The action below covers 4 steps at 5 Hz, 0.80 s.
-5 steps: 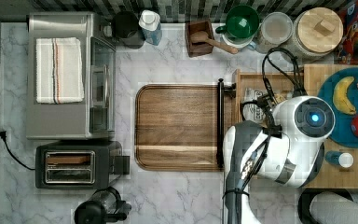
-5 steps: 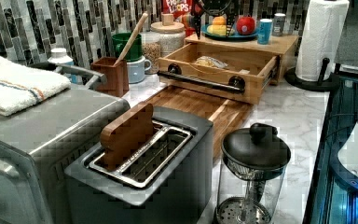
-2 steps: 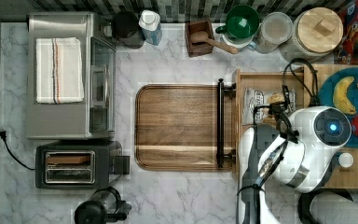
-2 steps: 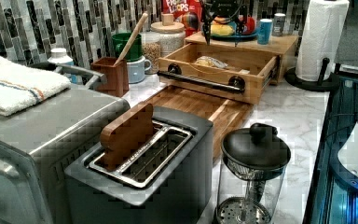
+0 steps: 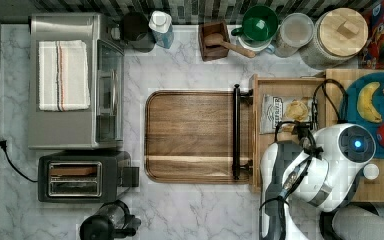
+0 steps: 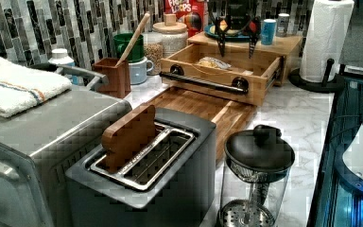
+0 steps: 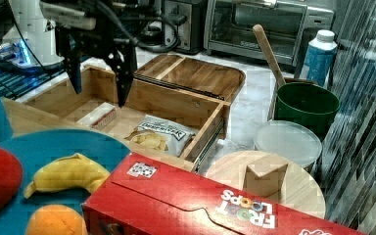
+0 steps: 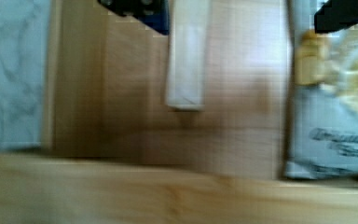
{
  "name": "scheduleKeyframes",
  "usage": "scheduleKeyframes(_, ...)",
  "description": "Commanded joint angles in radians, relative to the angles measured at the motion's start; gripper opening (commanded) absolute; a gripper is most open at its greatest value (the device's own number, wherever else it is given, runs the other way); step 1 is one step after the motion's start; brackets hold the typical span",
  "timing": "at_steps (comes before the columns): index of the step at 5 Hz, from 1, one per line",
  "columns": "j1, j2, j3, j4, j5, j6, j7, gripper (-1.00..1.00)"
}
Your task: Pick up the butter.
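Right view, near to far: cereal box (image 7: 215, 205) fills the lower right of the frame, blue plate (image 7: 54, 147) with banana (image 7: 66, 174) at lower left; behind them the open wooden tray (image 7: 203, 127). The butter (image 7: 97, 115) lies flat on the tray floor, left of centre in the frame, with the snack bag (image 7: 159, 134) beside it toward the right view's right, apart from it. The gripper (image 7: 99, 81) hangs above the butter at upper left, jaws spread wide, nothing between them, fingertips clear of the stick. In the wrist view the butter (image 8: 186, 53) is a pale, plain slim stick, one dark finger (image 8: 137, 9) just beside its long edge, the snack bag (image 8: 335, 116) well off to the other side. Judgement: light, somewhat soft, probably a slick wrapper; should dent under hard squeeze. Best hold: across the narrow width, mid-length, moderate force. In the far upper part of the frame, cutting board (image 7: 196, 73), then toaster oven (image 7: 264, 24).
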Motion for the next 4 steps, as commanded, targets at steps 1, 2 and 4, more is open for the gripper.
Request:
scheduleKeyframes(1,0.009,-0.016,-0.007,-0.136,-0.049,0.158,0.144,1.0)
scheduleKeyframes(2,0.004,0.0,-0.025,-0.157,-0.115,0.231,0.158,1.0)
scheduleKeyframes(4,0.003,0.022,-0.037,-0.166,-0.142,0.289,0.166,1.0)
